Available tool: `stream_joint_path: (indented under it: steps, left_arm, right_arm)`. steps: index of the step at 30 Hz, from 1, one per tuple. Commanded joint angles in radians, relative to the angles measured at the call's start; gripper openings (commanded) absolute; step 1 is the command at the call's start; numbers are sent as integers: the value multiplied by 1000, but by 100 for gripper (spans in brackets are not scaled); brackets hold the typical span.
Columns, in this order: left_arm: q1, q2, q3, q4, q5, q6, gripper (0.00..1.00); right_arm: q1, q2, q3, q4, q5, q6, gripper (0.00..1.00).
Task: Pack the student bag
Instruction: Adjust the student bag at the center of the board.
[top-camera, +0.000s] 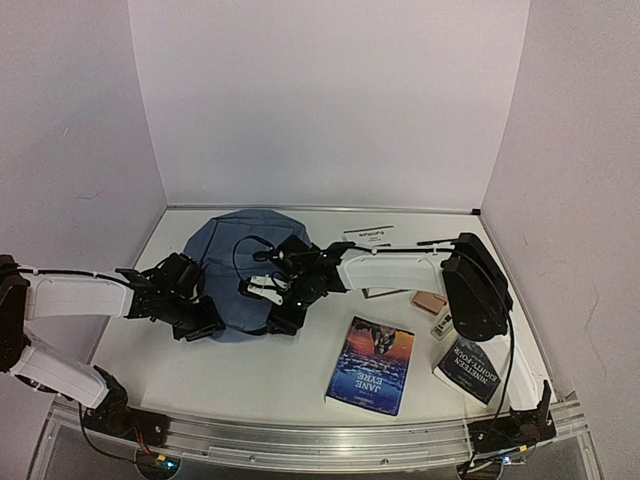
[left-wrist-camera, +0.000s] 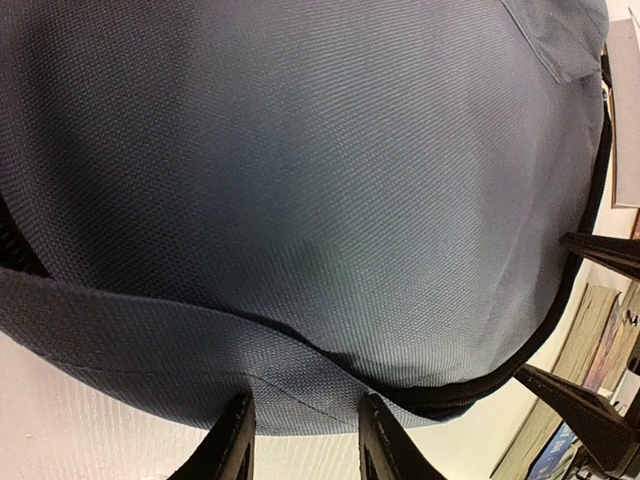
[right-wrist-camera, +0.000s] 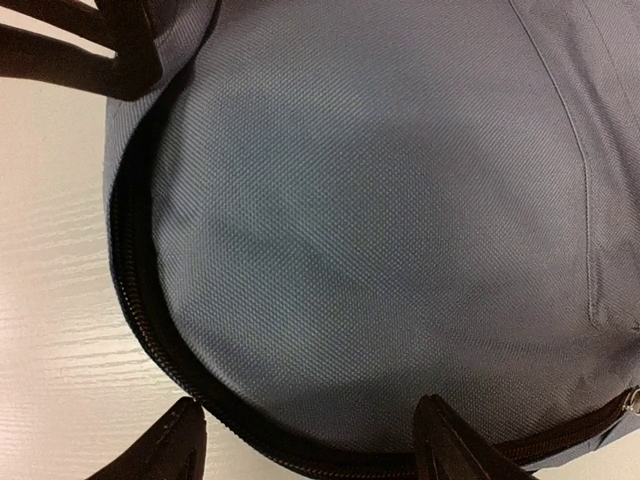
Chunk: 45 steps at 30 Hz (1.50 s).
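1. Nearest on the desk (top-camera: 250, 385) lie two books, well apart from the bag: "Jane Eyre" (top-camera: 372, 365) and, to its right, "Nineteen Eighty-Four" (top-camera: 474, 366).
2. The left end effector (left-wrist-camera: 305, 445) sits at the bag's near-left edge. Its fingers are a modest gap apart, tips over the fabric hem, gripping nothing.
3. The right end effector (right-wrist-camera: 310, 455) is spread wide, its fingers straddling the dark zipper (right-wrist-camera: 135, 290) along the bag's near-right rim, holding nothing.
4. The student bag (top-camera: 232, 262) lies on the desk left of centre, between the two arms.
5. Farther back lies a white card (top-camera: 369, 236).
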Motion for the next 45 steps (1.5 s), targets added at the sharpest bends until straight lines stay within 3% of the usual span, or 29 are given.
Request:
stream_joint_path:
  steps: [1, 13, 16, 19, 21, 23, 26, 31, 35, 40, 45]
  left_arm:
    - [6, -18, -42, 3, -11, -35, 34]
    - [6, -5, -41, 19, -6, -36, 35]
    - [6, -5, -37, 17, -6, -36, 36]
    - [8, -22, -43, 13, -9, -42, 38]
    - [9, -43, -50, 12, -13, -47, 39]
    - [12, -63, -56, 10, -20, -48, 39]
    - [14, -103, -71, 17, -33, -52, 45]
    - [17, -164, -78, 39, -22, -69, 63]
    - [18, -216, 5, -65, -102, -38, 73]
    - [20, -430, -111, -57, -130, -103, 81]
    - [19, -543, -123, -179, -128, -87, 84]
  right_arm:
    - [-1, -57, 13, 2, -13, -11, 70]
    - [27, -6, 45, 19, 70, -88, 60]
    - [42, 5, 44, 39, 112, -112, 54]
    - [47, 9, 49, 45, 126, -125, 39]
    - [49, 4, 49, 45, 128, -132, 17]
    - [49, -10, 55, 45, 125, -121, 2]
    - [48, -53, 60, 46, 104, -74, 0]
    - [29, -118, 94, 52, 43, 24, 0]
    - [-9, -101, 129, 68, 6, 115, 0]
    - [-36, -78, 185, 65, -28, 191, 0]
    - [-62, -60, 250, 67, -48, 283, 0]
